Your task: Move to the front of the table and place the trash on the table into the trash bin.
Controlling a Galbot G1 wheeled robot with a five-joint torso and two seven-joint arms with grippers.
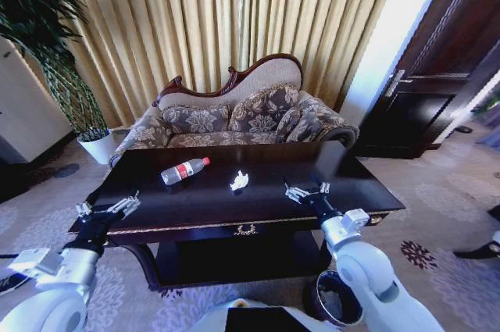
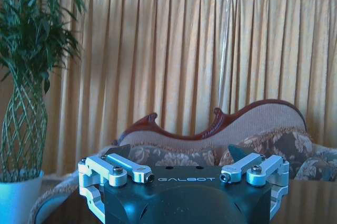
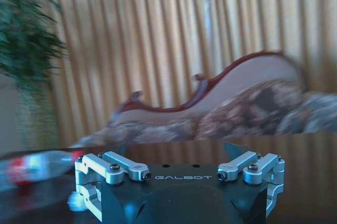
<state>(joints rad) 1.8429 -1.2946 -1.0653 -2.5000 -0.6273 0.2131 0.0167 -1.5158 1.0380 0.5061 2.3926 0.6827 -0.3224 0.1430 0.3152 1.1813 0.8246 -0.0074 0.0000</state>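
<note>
Two claws hover spread open above the counter (image 1: 195, 207): left claw (image 1: 109, 208) at its near-left corner, right claw (image 1: 306, 190) just right of the paper wad (image 1: 239, 181). The bottle (image 1: 183, 170) lies on the counter's left half; the trash bin (image 1: 337, 298) stands below right. Driving looks done; picking up the wad likely calls for reaching left.

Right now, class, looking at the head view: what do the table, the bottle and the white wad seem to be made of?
The table: dark brown wood, probably lacquered, since its top mirrors the light.
The bottle: clear plastic by its see-through body, with a red label and red cap.
The white wad: likely crumpled paper or tissue, matte and creased.
</note>
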